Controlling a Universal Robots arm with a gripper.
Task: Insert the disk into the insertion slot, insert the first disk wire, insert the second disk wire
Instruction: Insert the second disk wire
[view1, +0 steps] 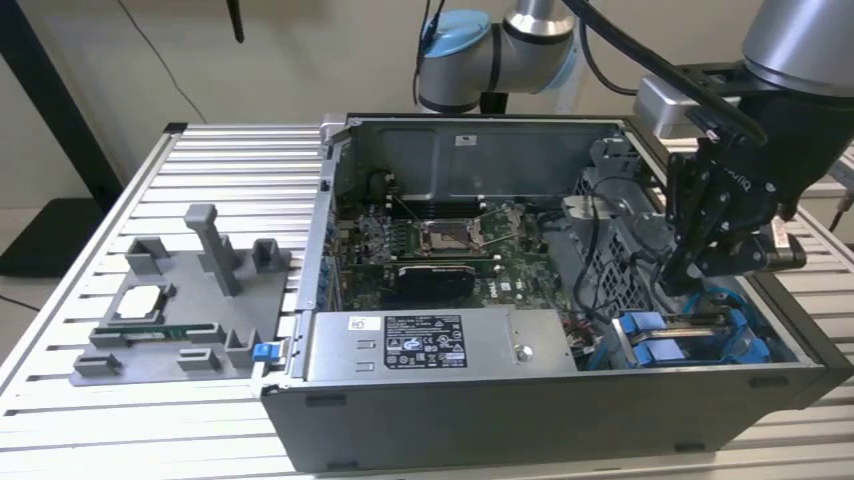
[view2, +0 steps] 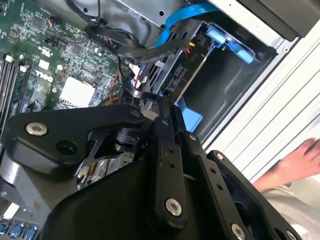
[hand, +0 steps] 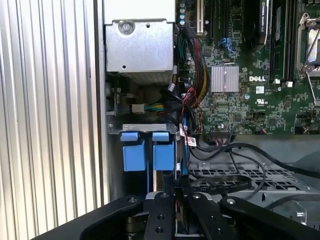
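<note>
At the exterior view's lower right, gripper (view1: 683, 272) hanging inside the open computer case (view1: 534, 420), fingers pressed together just above the insertion slot (view1: 694, 340), the disk (hand: 148, 150) sitting in it, blue tabs showing, desk (view1: 80, 440) carrying the case.

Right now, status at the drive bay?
Hand low over drive bay, by blue tabs. Black cables bunched alongside. Person's hand near the table.
</note>
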